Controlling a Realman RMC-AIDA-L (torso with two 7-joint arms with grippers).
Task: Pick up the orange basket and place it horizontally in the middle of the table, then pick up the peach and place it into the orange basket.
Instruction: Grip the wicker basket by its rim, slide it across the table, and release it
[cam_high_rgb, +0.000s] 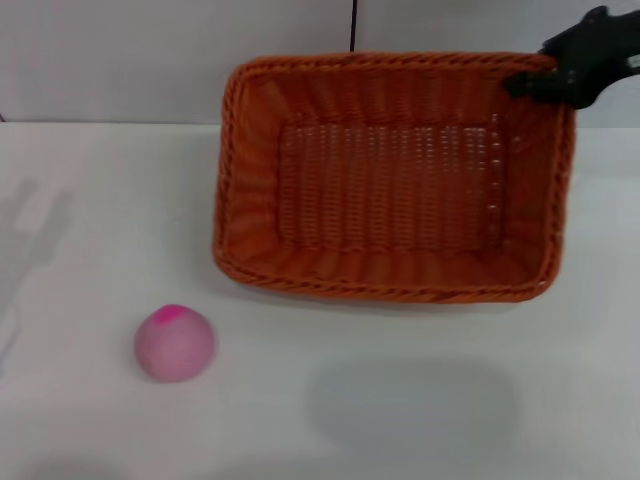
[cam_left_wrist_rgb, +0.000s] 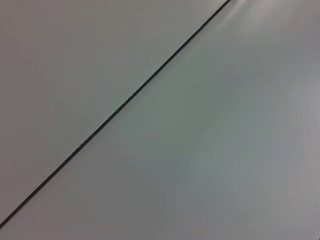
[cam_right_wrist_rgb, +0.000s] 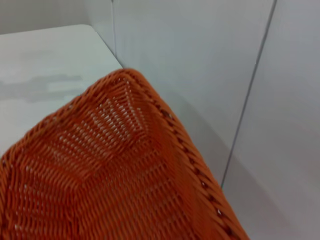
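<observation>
The orange basket (cam_high_rgb: 390, 180) hangs above the white table (cam_high_rgb: 90, 200), its open side facing the head camera and its long side running left to right. My right gripper (cam_high_rgb: 530, 85) is shut on the braided rim at the basket's far right corner. The right wrist view shows the basket's (cam_right_wrist_rgb: 100, 175) rim and woven inside from close up. The peach (cam_high_rgb: 174, 343), pale pink with a magenta patch, rests on the table to the front left, apart from the basket. My left gripper is out of view.
A grey shadow (cam_high_rgb: 410, 405) falls on the table in front of the basket. A light wall (cam_high_rgb: 120, 50) with a dark vertical seam stands behind the table. The left wrist view shows only grey wall panels (cam_left_wrist_rgb: 225, 150) and a seam.
</observation>
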